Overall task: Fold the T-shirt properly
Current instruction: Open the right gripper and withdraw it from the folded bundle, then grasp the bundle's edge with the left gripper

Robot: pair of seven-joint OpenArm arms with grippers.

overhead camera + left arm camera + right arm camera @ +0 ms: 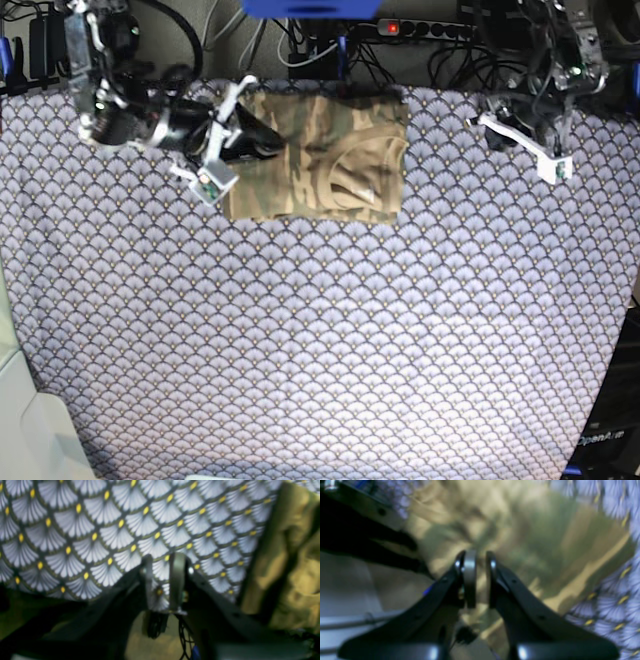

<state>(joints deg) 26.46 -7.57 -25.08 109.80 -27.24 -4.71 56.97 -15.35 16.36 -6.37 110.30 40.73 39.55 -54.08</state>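
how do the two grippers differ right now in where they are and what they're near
The right gripper sits over the edge of the folded T-shirt; the left gripper is clear of the shirt, over bare tablecloth. In the right wrist view camouflage cloth shows between the right gripper's fingers; in the left wrist view only fan pattern shows between the left's. Both have narrow jaws.
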